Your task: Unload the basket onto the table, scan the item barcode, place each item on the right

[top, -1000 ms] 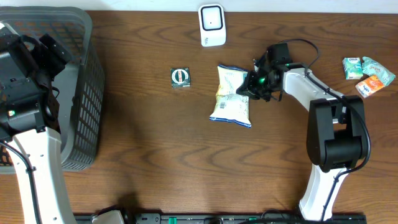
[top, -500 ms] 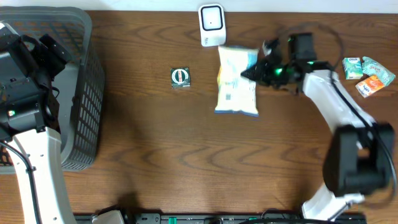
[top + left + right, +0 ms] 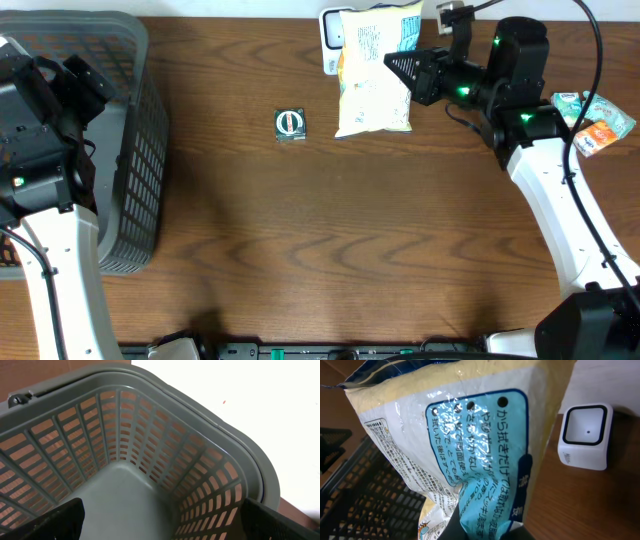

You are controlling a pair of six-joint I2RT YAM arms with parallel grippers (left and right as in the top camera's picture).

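Note:
The item is a yellow-and-white bag of wipes with a blue printed panel [image 3: 485, 445]. It hangs in the air at the table's back edge with my right gripper [image 3: 402, 68] shut on its right end. In the right wrist view the dark fingers [image 3: 455, 530] pinch the bag's lower edge. The white scanner [image 3: 331, 40] stands just behind the bag's left side and is partly covered by it; from the wrist the scanner [image 3: 585, 435] shows to the bag's right. I cannot make out a barcode. My left gripper [image 3: 162, 525] hangs open over the grey basket [image 3: 150, 420].
The grey basket [image 3: 130, 150] fills the left end of the table. A small green round-faced packet [image 3: 290, 123] lies left of the bag. Several small packets [image 3: 592, 118] lie at the far right edge.
My right arm has lifted the bag off the table and carried it back and up towards the scanner. The left arm has not moved.

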